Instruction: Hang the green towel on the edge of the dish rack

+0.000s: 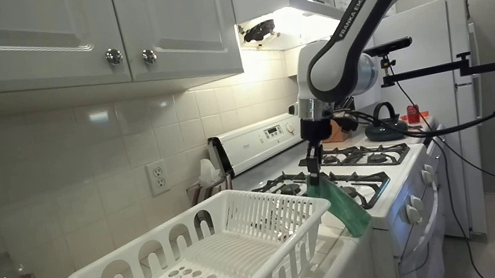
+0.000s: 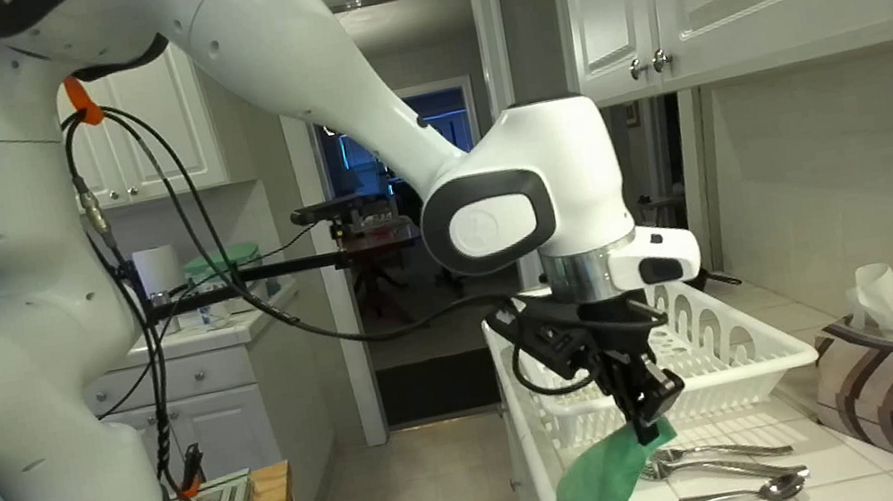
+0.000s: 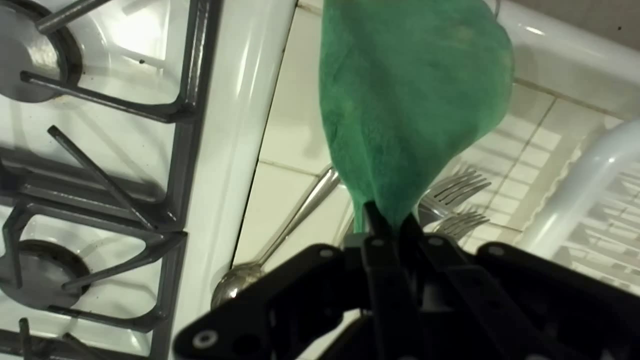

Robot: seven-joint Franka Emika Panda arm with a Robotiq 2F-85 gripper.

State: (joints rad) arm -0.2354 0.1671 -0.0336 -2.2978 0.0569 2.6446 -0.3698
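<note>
Wrist view: tool (image 3: 391,216) closed, fingertips pinching one end of the green towel (image 3: 415,75), which narrows into the grip and spreads beyond it. Held by the end, presumably so the longer free part can be laid over a rim. Dish rack (image 1: 232,254) stands on the tiled surface (image 3: 292,125), near left in an exterior view; towel hangs just past the rack's right end, not yet on its edge. Slotted end wall faces the cloth, so that rim looks the likeliest target. Forks (image 3: 452,226) and a spoon (image 3: 240,280) lie between rack and gas stove (image 3: 237,150), perhaps merely parked there; a low pass could drag cloth across them. Limits: towel is cut off at the top of the wrist view and again at the bottom of an exterior view; fork handles are covered by cloth and tool; layers inside the pinch cannot be made out; whether the loose end touches anything, cannot tell.
</note>
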